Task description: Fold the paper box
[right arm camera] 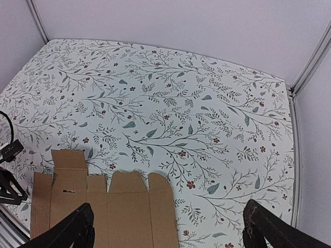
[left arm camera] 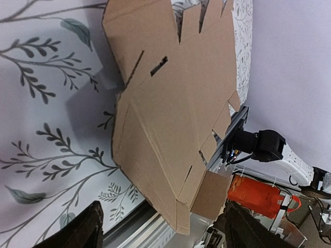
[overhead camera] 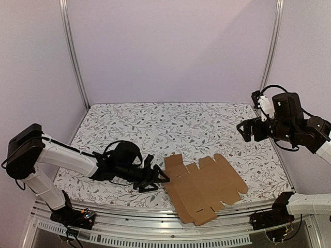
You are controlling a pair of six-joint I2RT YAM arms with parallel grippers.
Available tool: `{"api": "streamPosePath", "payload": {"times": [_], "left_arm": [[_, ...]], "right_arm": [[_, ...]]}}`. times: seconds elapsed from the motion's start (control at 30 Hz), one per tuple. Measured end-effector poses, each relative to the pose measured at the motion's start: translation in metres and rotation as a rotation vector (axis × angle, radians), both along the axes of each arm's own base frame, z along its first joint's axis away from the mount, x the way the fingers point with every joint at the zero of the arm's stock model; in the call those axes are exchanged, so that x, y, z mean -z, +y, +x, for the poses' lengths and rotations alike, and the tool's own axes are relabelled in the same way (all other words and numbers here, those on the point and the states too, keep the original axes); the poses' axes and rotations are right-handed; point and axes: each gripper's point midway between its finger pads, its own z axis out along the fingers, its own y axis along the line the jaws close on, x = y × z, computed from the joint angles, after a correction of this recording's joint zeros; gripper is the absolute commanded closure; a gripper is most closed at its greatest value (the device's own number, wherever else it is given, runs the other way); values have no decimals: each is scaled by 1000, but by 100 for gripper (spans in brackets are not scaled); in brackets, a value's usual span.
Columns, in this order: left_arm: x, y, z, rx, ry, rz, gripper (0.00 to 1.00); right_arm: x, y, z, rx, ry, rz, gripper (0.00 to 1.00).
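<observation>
Front rail (overhead camera: 155, 238) of the surface (overhead camera: 207, 121), with the box (overhead camera: 204, 188) just behind it. The box is a flat brown die-cut sheet, unfolded, lying at front centre with its near corner overhanging the rail. Left pincer (overhead camera: 159, 177) lies low over the surface, fingers (left arm camera: 85, 230) spread wide and gripping nothing. Its tips are at the sheet's left edge; whether they touch it cannot be told. Right pincer (overhead camera: 248, 132) hangs high at the far right, well apart from the box, its jaws fully spread and empty.
</observation>
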Motion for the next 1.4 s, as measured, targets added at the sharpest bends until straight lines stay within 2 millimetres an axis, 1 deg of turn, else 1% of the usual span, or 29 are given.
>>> {"api": "streamPosePath", "payload": {"times": [0.27,0.47,0.67,0.83,1.1,1.2,1.3,1.4], "left_arm": [[23,-5,-7,-5,51,39,41],[28,-13,-7,-4,55,46,55],[34,-20,-3,-6,58,48,76],[35,-26,0,3,48,38,100],[27,-32,2,25,28,26,100],[20,-36,5,51,-9,43,100],[2,-39,11,88,-78,71,100],[-28,-43,21,135,-177,87,100]], "right_arm": [[-1,-4,-6,8,-8,27,1],[1,-4,-7,10,-4,30,1],[1,-4,-6,11,-4,32,1],[3,-4,-7,12,-1,31,1],[4,-3,-7,9,3,30,1],[7,0,-6,-5,14,30,1],[7,8,-3,-35,24,26,1],[0,20,-1,-97,21,29,1]]}}
